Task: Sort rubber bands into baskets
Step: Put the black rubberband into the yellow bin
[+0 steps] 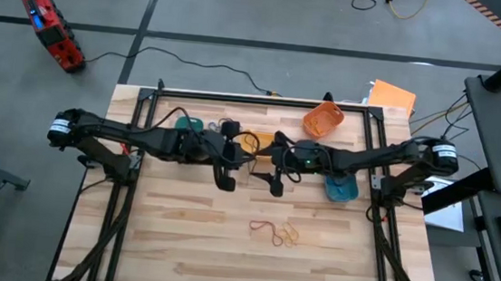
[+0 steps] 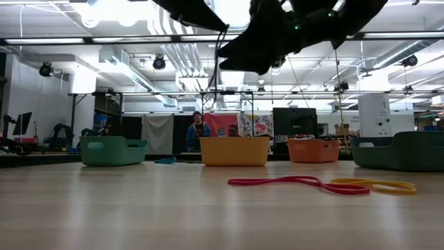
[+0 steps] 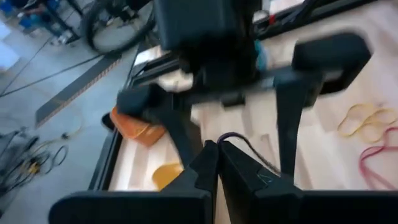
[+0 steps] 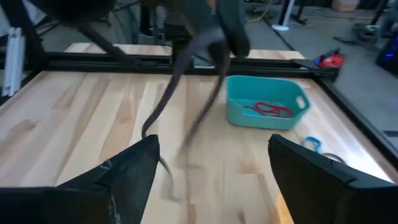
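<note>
Left gripper (image 1: 226,182) at frame centre of the high view, fingers (image 3: 208,163) pressed together on a dark rubber band (image 3: 249,144) that loops out from between the tips, as seen in the left wrist view. Right gripper (image 1: 276,186) just to its right, fingers (image 4: 130,163) spread wide and holding nothing; a dark band (image 4: 186,93) hangs blurred ahead of them in the right wrist view, possibly the same one.

Loose rubber bands (image 1: 277,233) on the wooden table (image 1: 178,243) in the lower centre of the high view: red and yellow-orange loops lying together. Seen flat in the low view at lower right, red band (image 2: 298,182) touching the yellow one (image 2: 378,185).

Baskets along the upper part of the table: orange basket (image 1: 322,119) at upper centre-right, blue basket (image 1: 341,189) below the right arm, teal-green basket (image 1: 188,123) and yellow basket (image 1: 259,141) partly hidden under the arms. Red bands (image 4: 267,109) inside the teal-green basket in the right wrist view.
</note>
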